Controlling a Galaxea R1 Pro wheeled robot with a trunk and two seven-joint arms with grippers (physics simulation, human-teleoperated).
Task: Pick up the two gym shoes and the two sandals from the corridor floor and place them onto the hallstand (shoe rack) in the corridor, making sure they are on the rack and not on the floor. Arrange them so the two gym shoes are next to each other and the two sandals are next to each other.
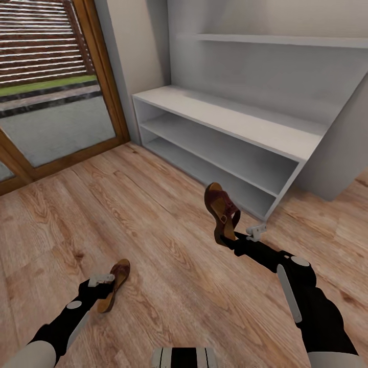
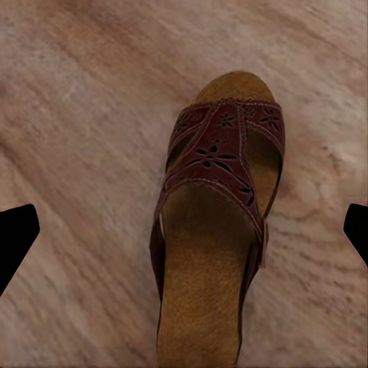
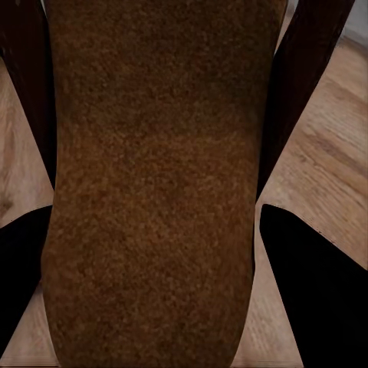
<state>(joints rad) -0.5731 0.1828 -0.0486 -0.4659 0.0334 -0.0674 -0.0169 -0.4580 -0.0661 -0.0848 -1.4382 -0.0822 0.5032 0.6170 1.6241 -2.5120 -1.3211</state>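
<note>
Your right gripper (image 1: pixel 231 239) is clamped on the heel end of one sandal (image 1: pixel 221 210), holding it up off the corridor floor (image 1: pixel 153 214) with the toe pointing up toward the hallstand (image 1: pixel 230 122); in the head view it hangs in front of the open near corner of the lower shelves. Your right wrist camera gives you what the head view cannot: the tan footbed of that sandal (image 3: pixel 153 184) sits tight between the two dark fingers (image 3: pixel 314 284), with floor planks at either side. Your left gripper (image 1: pixel 105 289) is open above the second sandal (image 1: pixel 115 283), which lies on the floor well apart from the rack. The left wrist camera shows this sandal's (image 2: pixel 215 222) perforated strap and footbed from above, with the two fingertips (image 2: pixel 14 238) out at the frame edges, so they do not grip it. The bench top and both low shelves are bare, and open floor lies between your arms and the rack.
</note>
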